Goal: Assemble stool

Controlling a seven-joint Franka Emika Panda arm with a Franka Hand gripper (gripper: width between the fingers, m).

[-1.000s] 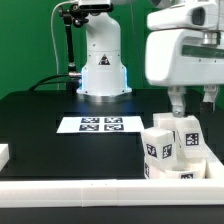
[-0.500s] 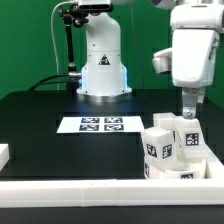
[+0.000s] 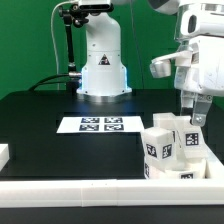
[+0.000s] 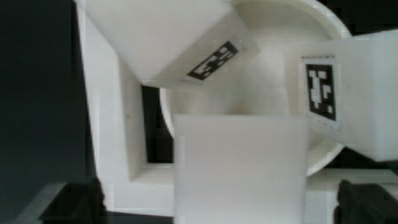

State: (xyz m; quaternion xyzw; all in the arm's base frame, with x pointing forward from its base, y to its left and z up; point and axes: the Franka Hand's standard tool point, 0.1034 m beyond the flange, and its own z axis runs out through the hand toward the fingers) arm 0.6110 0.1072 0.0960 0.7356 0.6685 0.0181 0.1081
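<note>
- Stool legs (image 3: 165, 145) sitting clustered right of the marker board (image 3: 98, 124).
- Gripper (image 3: 195, 117) hovering over them; jaws open.
- Judging approach step; next needing descent onto one leg.

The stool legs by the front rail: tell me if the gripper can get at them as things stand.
Probably yes. The gripper hangs right above the stool legs clustered at the exterior view's right, with nothing visible between them. Its jaws are open, but the legs stand packed close, so finger room may be tight.
</note>
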